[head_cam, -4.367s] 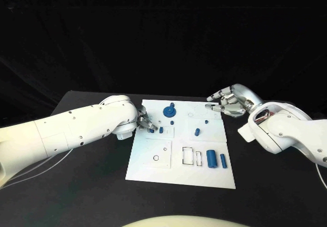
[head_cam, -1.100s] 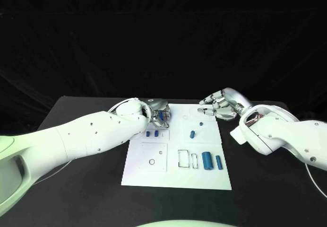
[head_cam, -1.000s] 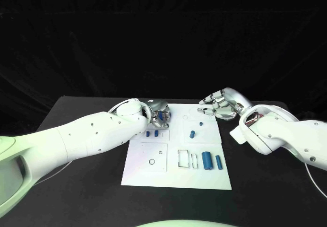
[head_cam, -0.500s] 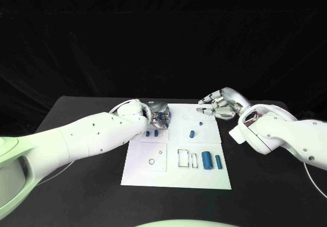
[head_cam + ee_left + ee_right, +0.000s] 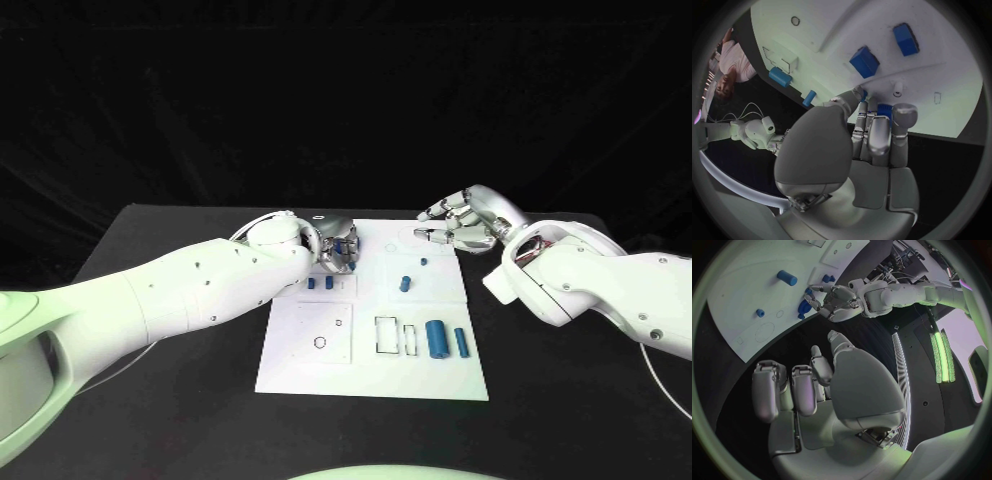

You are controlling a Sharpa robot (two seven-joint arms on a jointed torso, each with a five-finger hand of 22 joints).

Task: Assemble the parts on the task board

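Black table (image 5: 173, 380) (matte top), black backdrop behind it, green light strip (image 5: 942, 357) at the side.

Robot test lab, staged for bench trials.

A black surface (image 5: 173, 400) fills the lower half of the frame, black curtain (image 5: 346, 100) hangs behind it across the top, and a white board (image 5: 378, 372) with outlined slots lies at centre. The right wrist view catches green light strips (image 5: 941, 357) at the right of the frame and loose cables (image 5: 901, 252) at its top.
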